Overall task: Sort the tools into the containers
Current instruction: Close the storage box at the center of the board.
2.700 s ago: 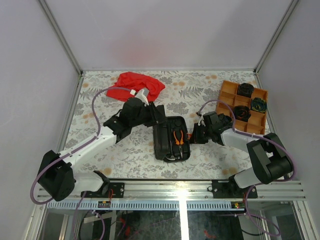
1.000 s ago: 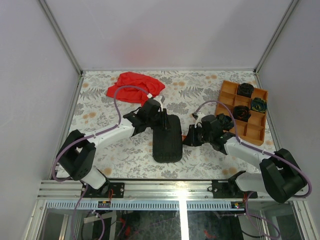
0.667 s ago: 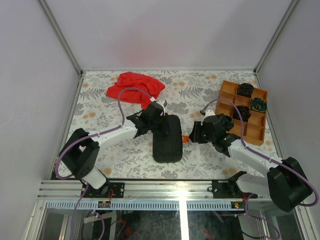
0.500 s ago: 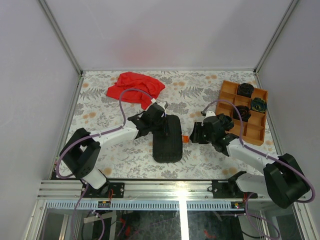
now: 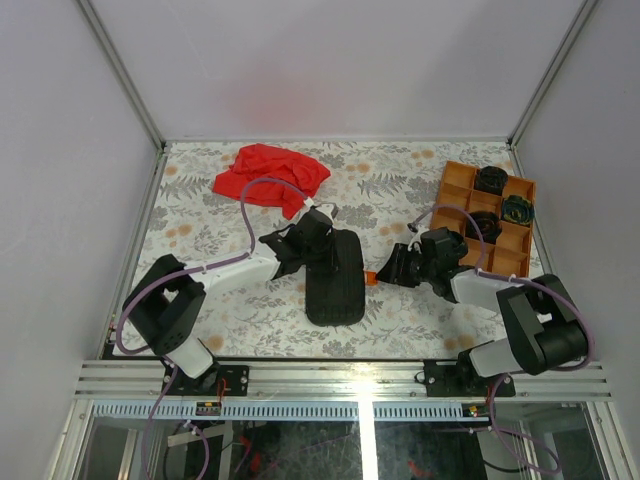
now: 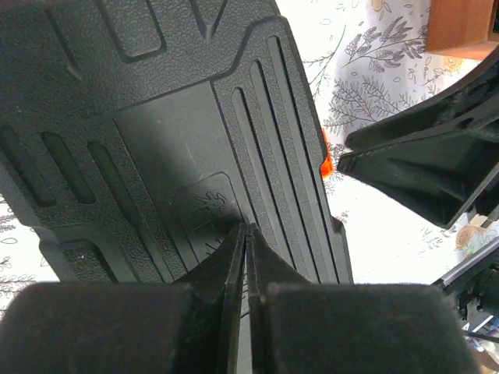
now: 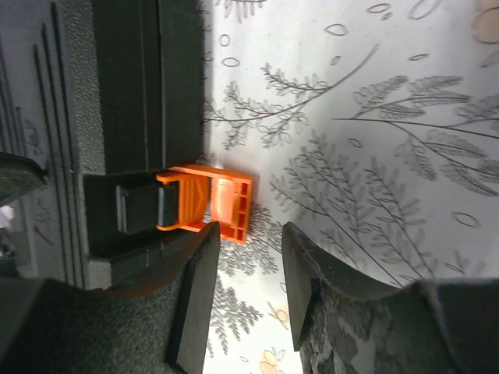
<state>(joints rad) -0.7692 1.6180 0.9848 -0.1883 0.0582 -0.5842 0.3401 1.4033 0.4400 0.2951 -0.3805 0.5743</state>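
- Cloth (image 5: 272, 172), red and crumpled, is lying at the tabletop's (image 5: 200, 220) back left.
- Left gripper (image 6: 245, 241) is resting on the ribbed lid of the black tool case (image 5: 335, 275), fingers pressed together on nothing; the case is lying closed mid-tabletop.
- Orange latch (image 7: 207, 201) is sticking out from the case's right edge.
- Right gripper (image 7: 249, 234) is standing partly open and empty, with the latch just ahead of its fingers.
- Orange tray (image 5: 455, 190) is sitting far right, holding dark coiled bundles (image 5: 491, 180).

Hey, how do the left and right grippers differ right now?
The left gripper is shut, fingers pressed together; the right gripper is open, fingers apart. The left one points at the ribbed lid of the case, while the right one sits at the case's side, with the orange latch sticking out just ahead of it. Both are at the closed black case, and neither grips anything.
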